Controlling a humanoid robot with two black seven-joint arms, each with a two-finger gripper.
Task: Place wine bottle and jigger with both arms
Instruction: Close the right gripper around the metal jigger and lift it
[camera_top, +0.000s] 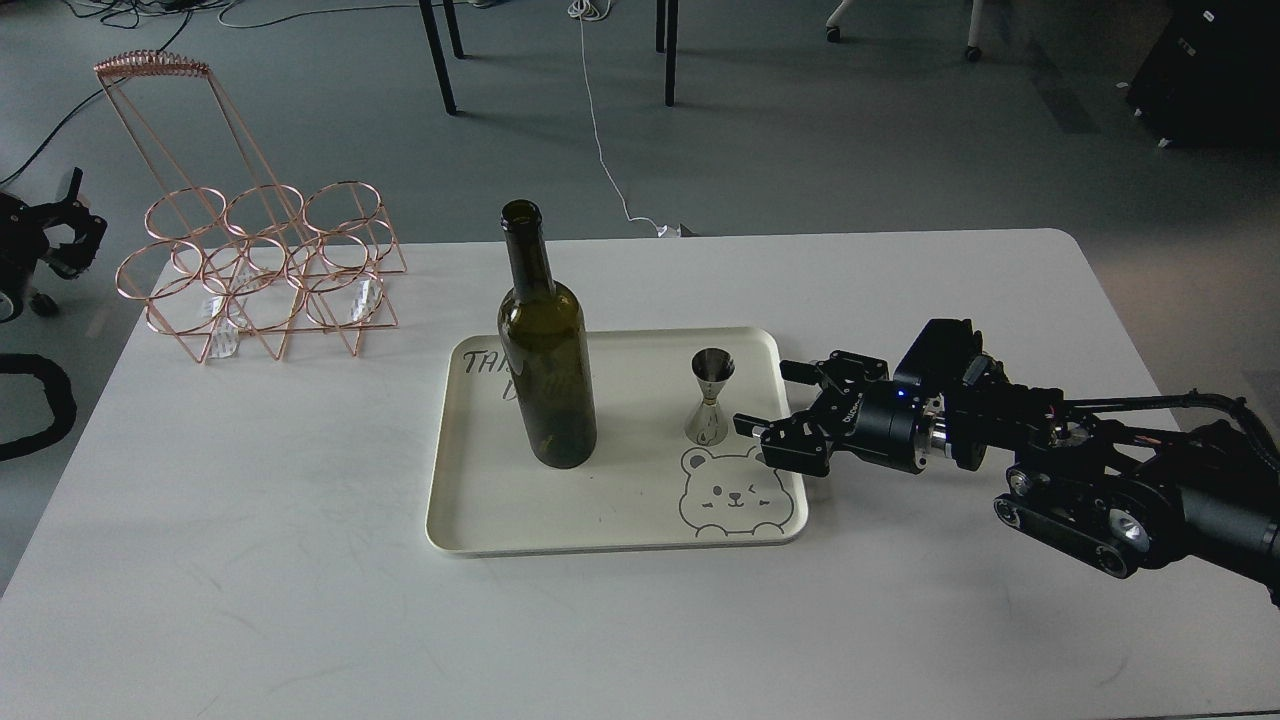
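The dark olive-green wine bottle (545, 370) stands upright on the left part of a cream tray (450, 520). The silver jigger (710, 396) stands upright on the right part of the tray, above a printed bear. My right gripper (763, 397) reaches in low from the right. It is open, with its fingertips just right of the jigger and over the tray's right edge, not touching the jigger. My left gripper (55, 235) is at the far left edge, off the table, small and dark, so its fingers cannot be told apart.
A copper wire bottle rack (260, 270) stands at the table's back left corner. The white table (300, 600) carries the tray at its middle. Chair legs and cables are on the floor behind.
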